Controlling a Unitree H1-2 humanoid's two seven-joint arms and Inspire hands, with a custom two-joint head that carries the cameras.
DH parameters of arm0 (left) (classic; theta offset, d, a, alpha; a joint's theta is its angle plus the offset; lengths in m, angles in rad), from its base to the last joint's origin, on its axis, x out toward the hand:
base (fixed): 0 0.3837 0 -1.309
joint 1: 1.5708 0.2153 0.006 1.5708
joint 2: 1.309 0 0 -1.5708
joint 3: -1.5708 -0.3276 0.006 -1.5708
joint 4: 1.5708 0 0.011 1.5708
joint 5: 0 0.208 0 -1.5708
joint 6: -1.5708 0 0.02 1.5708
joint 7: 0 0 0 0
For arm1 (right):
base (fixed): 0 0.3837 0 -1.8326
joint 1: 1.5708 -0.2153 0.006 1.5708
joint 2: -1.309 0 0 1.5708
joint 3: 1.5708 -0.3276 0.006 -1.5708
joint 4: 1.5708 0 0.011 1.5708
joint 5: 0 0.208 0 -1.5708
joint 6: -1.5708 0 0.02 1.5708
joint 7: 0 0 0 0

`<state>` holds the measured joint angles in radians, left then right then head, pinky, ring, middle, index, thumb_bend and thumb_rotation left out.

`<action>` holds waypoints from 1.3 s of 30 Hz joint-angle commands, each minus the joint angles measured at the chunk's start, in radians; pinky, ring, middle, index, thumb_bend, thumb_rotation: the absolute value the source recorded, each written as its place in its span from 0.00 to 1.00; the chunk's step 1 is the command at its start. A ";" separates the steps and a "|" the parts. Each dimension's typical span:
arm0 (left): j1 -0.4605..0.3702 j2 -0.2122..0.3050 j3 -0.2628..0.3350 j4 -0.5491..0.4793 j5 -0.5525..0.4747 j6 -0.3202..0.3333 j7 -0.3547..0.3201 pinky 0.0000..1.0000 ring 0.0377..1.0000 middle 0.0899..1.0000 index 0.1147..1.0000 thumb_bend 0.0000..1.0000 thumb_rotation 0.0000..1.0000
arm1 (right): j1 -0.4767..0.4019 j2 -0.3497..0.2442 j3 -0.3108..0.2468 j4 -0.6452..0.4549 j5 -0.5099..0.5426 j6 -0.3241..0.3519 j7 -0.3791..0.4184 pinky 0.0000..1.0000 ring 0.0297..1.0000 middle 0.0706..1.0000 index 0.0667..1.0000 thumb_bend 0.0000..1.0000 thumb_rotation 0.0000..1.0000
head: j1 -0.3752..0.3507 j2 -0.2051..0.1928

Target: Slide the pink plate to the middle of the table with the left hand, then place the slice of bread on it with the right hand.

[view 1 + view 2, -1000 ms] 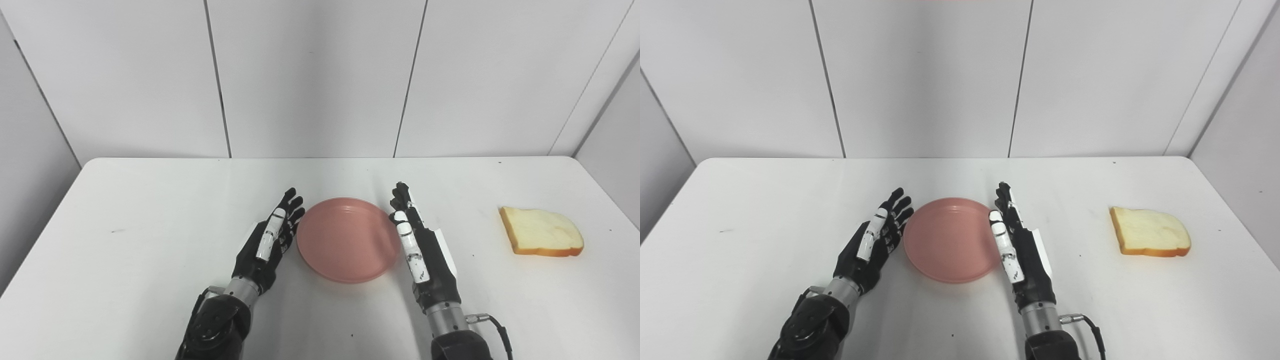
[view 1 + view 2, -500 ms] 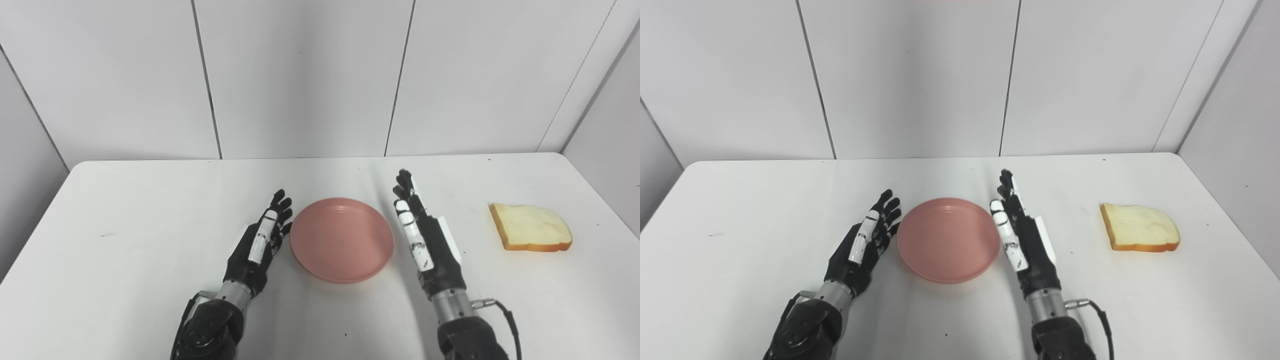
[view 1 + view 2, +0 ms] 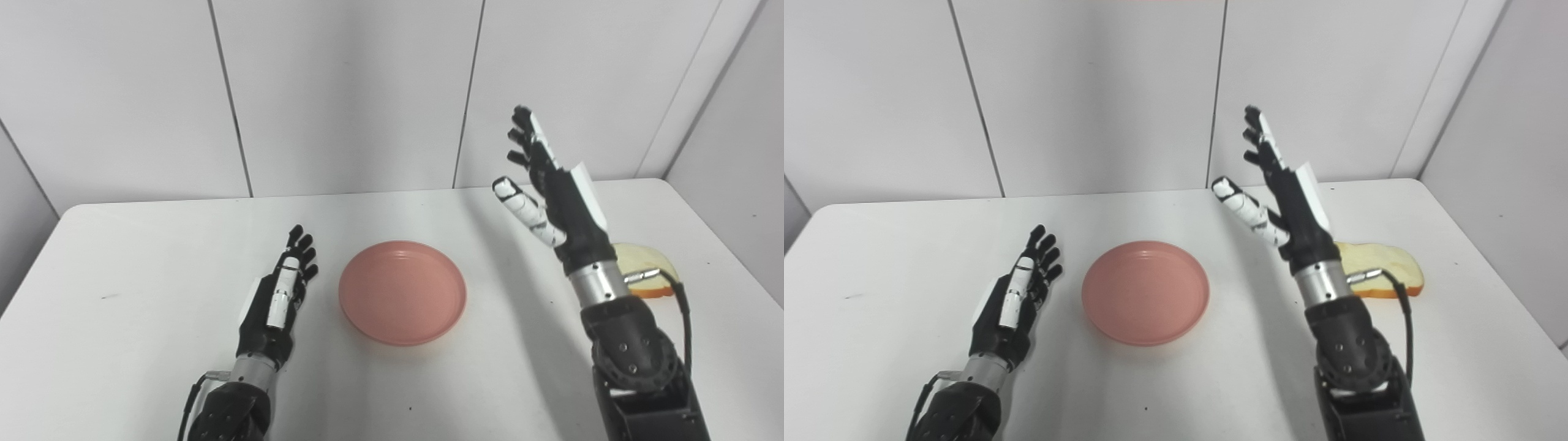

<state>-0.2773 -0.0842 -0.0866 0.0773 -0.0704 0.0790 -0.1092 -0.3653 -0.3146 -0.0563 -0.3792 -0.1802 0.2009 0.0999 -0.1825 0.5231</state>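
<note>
Down near the front edge of the white table (image 3: 122, 367), both dark arms come in, one on each side of the pink plate (image 3: 402, 291). On the plate's left, the left hand (image 3: 275, 300) lies low by the table with its fingers straight and a little apart, holding nothing. It sits near the plate's left rim but does not touch it. On the plate's right, the right hand (image 3: 551, 196) is lifted high above the table, pointing up and tilted toward the plate's side. Its fingers are spread wide, its thumb sticks out toward the plate, and it holds nothing. The plate rests flat around the middle of the table, with bare white table all around its rim. Farther right of the plate, past the right wrist, the slice of bread (image 3: 1387, 269) lies flat on the table, partly hidden by that arm. Behind the plate, bare table runs back to the white wall (image 3: 343, 92).
</note>
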 commanded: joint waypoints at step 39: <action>-0.014 0.122 0.073 -0.003 -0.155 -0.063 -0.132 0.97 0.99 1.00 1.00 0.45 1.00 | -0.103 -0.662 0.066 0.217 -0.301 0.265 0.431 0.55 0.73 0.78 0.95 1.00 0.42 | -0.329 -0.032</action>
<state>-0.2526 0.0337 -0.0182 0.0953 -0.2077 0.0529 -0.2176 -0.4240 -0.9535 0.0199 -0.1589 -0.4724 0.4608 0.5381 -0.5123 0.4908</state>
